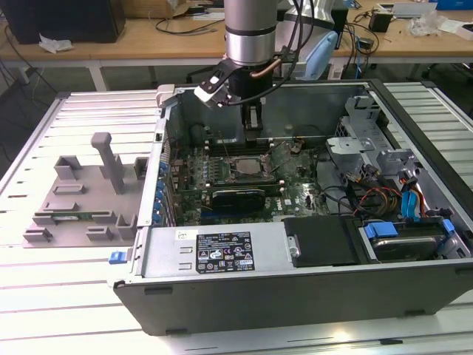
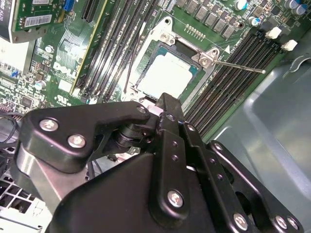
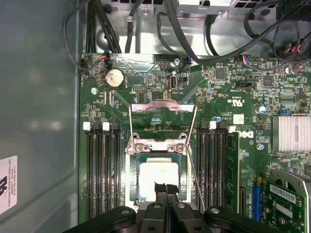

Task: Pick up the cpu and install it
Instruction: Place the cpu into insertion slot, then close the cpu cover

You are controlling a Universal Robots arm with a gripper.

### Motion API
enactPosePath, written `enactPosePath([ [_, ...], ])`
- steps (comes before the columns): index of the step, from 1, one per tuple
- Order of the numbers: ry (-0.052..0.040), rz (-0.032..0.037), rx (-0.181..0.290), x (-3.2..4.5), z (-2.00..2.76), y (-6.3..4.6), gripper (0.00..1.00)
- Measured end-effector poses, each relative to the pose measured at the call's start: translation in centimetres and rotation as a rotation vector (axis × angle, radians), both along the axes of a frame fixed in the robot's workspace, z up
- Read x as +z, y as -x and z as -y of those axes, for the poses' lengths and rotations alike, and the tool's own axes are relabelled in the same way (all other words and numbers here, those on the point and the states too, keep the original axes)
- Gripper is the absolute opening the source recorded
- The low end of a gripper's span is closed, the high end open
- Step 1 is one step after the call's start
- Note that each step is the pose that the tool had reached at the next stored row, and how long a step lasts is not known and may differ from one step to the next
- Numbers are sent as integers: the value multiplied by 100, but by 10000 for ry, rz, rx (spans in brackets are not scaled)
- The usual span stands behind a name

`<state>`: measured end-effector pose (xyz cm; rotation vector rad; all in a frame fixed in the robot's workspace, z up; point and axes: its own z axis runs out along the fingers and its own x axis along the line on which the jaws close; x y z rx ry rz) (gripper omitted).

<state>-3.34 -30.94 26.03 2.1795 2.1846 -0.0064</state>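
flat square silver-topped cpu [image 3: 156, 175] seated in steel-framed socket [image 3: 133, 145] | black gripper [image 3: 164, 187] plumb above, ribbed pads [image 3: 159, 187] clenched, empty

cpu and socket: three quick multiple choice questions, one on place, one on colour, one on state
1. Where does the cpu lie?
A in the motherboard socket
B on the grey tray
C on the drive cage
2. The motherboard is:
A blue
B green
C red
3. The socket's load plate is:
A swung open
B shut over the cpu
C missing

A: the silver chip sits inside the socket in both wrist views.
B: the board is green.
A: the plate stands clear of the cpu.
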Motion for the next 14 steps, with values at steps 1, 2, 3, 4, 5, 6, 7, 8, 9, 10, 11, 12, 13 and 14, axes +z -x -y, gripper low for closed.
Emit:
enactPosePath([
  [1, 1, -1, 0, 1, 0, 0, 11],
  [2, 0, 0, 0, 1, 0, 0, 11],
  [3, 0, -1, 0, 1, 0, 0, 11],
  [4, 0, 0, 1, 2, 0, 0, 11],
  [5, 1, 0, 0, 2, 0, 0, 11],
  [6, 1, -1, 0, 3, 0, 0, 11],
  [7, 0, 0, 0, 3, 0, 0, 11],
  [8, 0, 0, 0, 3, 0, 0, 11],
  [9, 1, -1, 0, 4, 0, 0, 11],
  [10, 1, 0, 1, 4, 0, 0, 11],
  [11, 1, 0, 0, 5, 0, 0, 11],
  [12, 2, -1, 0, 23, 0, 0, 11],
  [13, 1, 0, 0, 45, 0, 0, 11],
  [14, 1, -1, 0, 89, 0, 0, 11],
])
